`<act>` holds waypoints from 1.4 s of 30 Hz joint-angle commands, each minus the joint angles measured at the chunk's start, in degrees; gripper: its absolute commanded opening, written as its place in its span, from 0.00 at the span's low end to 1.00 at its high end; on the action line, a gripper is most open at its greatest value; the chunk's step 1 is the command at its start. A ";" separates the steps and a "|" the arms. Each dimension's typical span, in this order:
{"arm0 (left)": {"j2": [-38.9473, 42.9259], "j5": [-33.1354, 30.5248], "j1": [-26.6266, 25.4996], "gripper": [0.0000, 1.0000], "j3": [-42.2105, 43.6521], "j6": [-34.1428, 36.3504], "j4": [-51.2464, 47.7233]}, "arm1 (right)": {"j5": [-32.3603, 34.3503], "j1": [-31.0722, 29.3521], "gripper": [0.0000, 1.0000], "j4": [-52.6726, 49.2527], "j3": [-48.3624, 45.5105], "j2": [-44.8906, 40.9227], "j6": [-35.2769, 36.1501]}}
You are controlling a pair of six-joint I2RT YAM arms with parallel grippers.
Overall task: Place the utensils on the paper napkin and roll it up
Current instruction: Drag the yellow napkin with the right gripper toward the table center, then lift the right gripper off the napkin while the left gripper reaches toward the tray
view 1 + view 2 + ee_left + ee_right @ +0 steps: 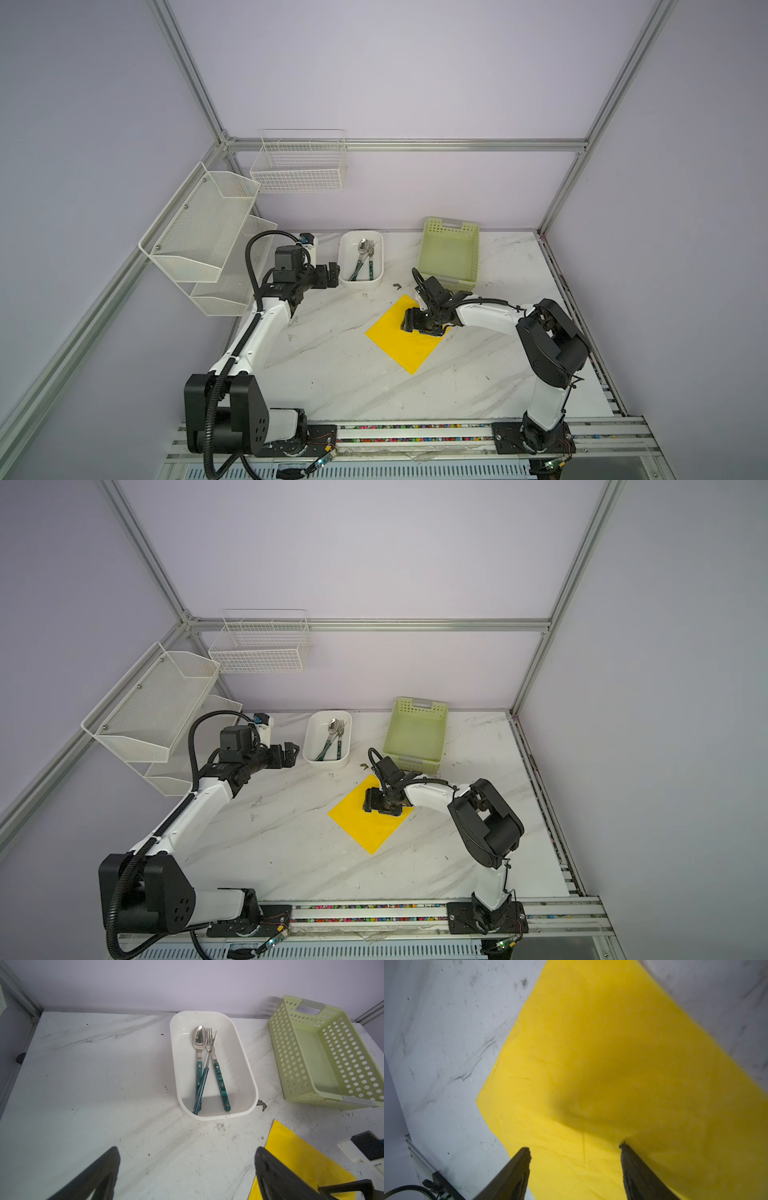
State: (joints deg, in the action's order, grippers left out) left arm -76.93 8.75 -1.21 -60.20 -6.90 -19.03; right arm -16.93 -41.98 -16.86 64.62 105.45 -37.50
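The utensils (365, 259) (333, 739) (207, 1064), a spoon, a fork and a knife with teal handles, lie together in a white tub (360, 285) (216, 1118) at the back of the table. My left gripper (333, 274) (292, 754) (187, 1153) hovers just left of the tub, open and empty. The paper napkin (399, 347) (365, 827) (612, 1053) lies flat as a yellow diamond mid-table. My right gripper (409, 322) (371, 801) (574, 1148) is open over the napkin's far-right part. Its fingertips (625, 1151) are at the sheet's surface, with nothing gripped.
A pale green perforated basket (451, 253) (324, 1053) stands behind the right arm, next to the tub. White mesh shelves (199, 232) hang on the left wall and a wire basket (299, 166) on the back wall. Aluminium frame posts edge the table.
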 commanded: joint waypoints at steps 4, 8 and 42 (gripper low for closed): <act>0.15 0.41 -0.13 1.00 0.88 -0.31 -0.04 | 3.81 -1.27 0.72 -4.72 -1.84 0.51 -5.77; -0.11 0.52 -0.19 1.00 0.80 -0.39 -0.21 | 4.52 -1.35 0.72 -4.86 -3.42 -0.93 -7.27; -9.38 4.55 -0.32 0.95 -7.72 -5.05 -6.10 | 3.48 5.75 0.72 -8.22 4.21 -12.37 -2.49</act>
State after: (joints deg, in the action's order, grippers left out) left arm -84.44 11.03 -1.21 -60.71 -9.72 -22.39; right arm -13.52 -38.35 -22.63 67.09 95.50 -41.25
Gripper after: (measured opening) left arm 0.954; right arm 0.723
